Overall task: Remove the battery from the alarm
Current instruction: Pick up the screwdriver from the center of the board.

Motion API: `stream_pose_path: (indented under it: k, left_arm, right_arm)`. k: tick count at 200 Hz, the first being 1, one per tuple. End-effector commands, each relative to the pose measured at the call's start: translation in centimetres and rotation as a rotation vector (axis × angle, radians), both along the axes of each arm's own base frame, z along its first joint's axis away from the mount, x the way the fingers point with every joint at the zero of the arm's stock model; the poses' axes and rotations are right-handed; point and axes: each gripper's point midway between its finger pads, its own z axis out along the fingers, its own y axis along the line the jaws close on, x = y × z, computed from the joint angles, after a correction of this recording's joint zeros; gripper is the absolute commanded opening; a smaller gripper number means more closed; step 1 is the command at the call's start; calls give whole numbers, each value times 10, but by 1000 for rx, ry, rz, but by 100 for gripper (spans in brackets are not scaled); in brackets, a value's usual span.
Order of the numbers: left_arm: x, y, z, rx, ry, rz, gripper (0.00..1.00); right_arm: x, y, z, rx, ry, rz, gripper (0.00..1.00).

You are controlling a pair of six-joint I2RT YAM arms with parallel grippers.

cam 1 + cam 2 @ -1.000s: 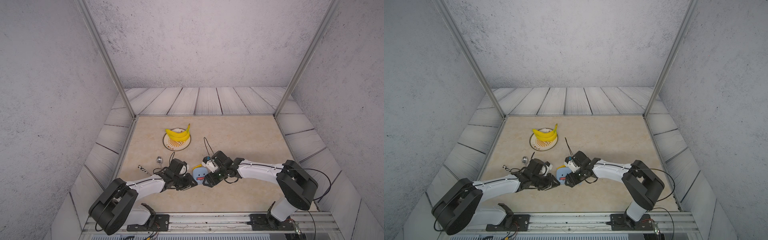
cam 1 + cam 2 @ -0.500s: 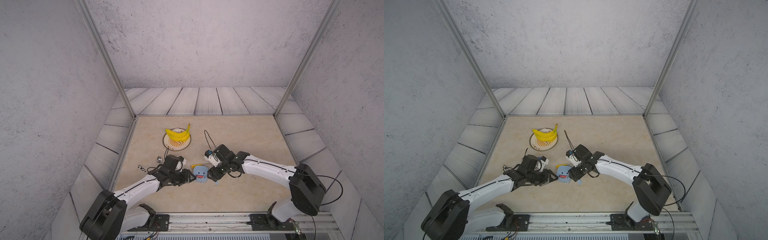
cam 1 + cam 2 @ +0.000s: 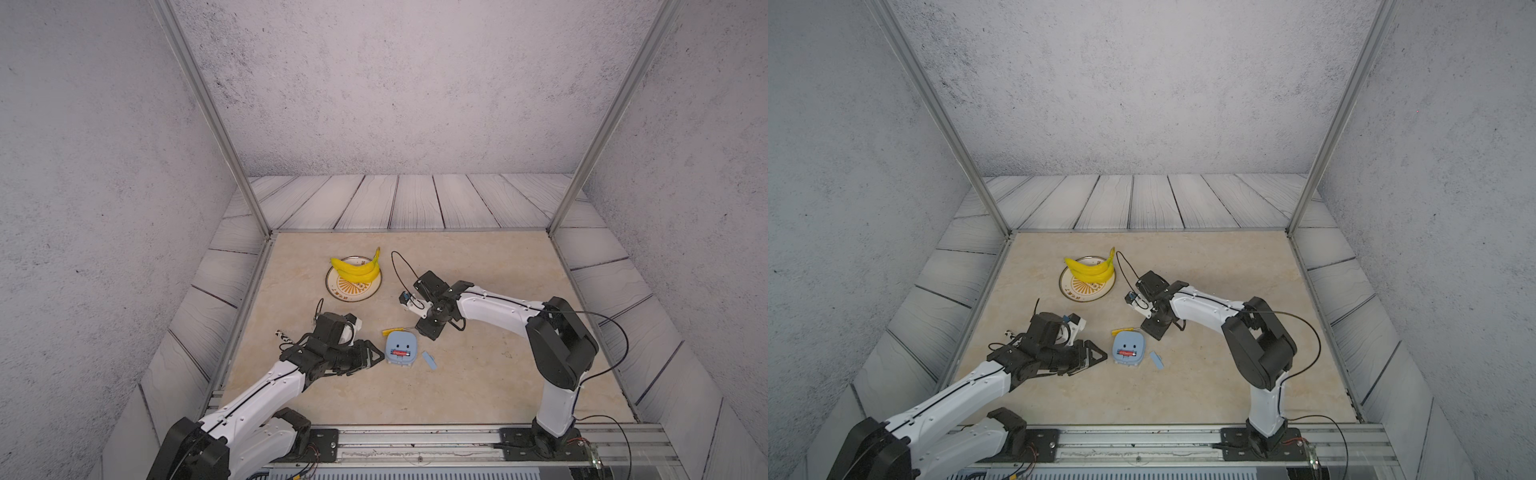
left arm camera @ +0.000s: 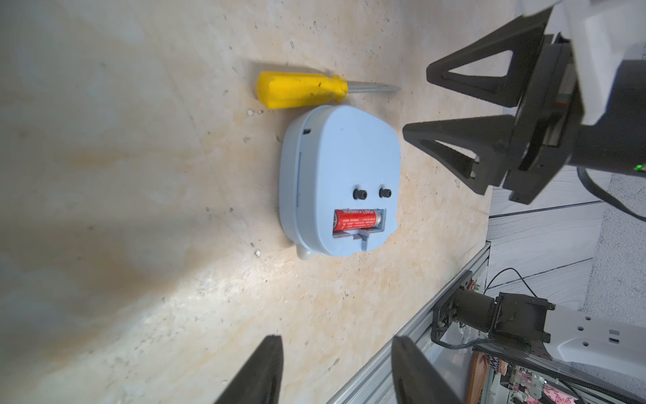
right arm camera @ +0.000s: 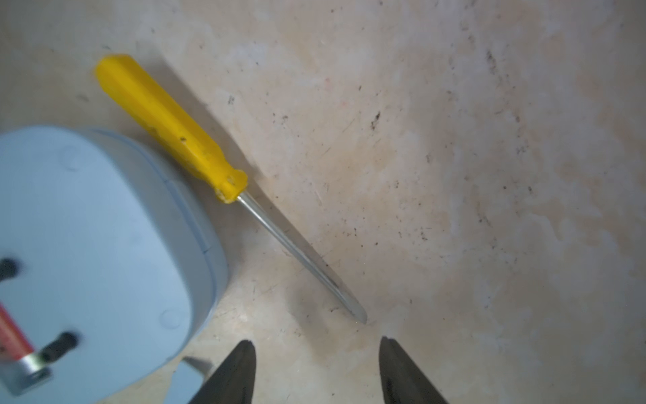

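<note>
Nearest us, we are seeing the left gripper hovering open and empty beside the one alarm, which is lying face down. Its one battery is sitting in the uncovered bay, long axis side to side, metal end toward the right arm. One loose cover and one screwdriver are lying beside it. The right gripper is hovering open, empty. Farthest, one plate is holding bananas.

Enclosure: grey speckled back wall and two matching side walls. Two aluminium posts stand at the rear corners of the tabletop. Tabletop: beige, marbled, lightly scuffed. Pale wood-grain planks border its rear and both sides. A metal rail runs along the front edge. Lighting: even, with soft shadows.
</note>
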Motion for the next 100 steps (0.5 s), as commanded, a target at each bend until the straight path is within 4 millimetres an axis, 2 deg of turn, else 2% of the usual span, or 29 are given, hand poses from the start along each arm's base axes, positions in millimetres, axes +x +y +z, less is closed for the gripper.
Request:
stream_pose_path:
  k: [1,55,79,100]
  left_arm:
    - [-5,6,-8,22,19,-1,57]
    - [-6,6,-11,20,35,-9,57]
    - [-7,6,-12,17,41,-10,57]
    - [-7,7,-14,20,46,-7,57]
  right_arm:
    - [2,3,-3,-7,14,58,60]
    - [5,19,-23,9,79,94,55]
    - [0,20,-32,7,105,98,45]
    - [-1,18,-35,7,116,85,31]
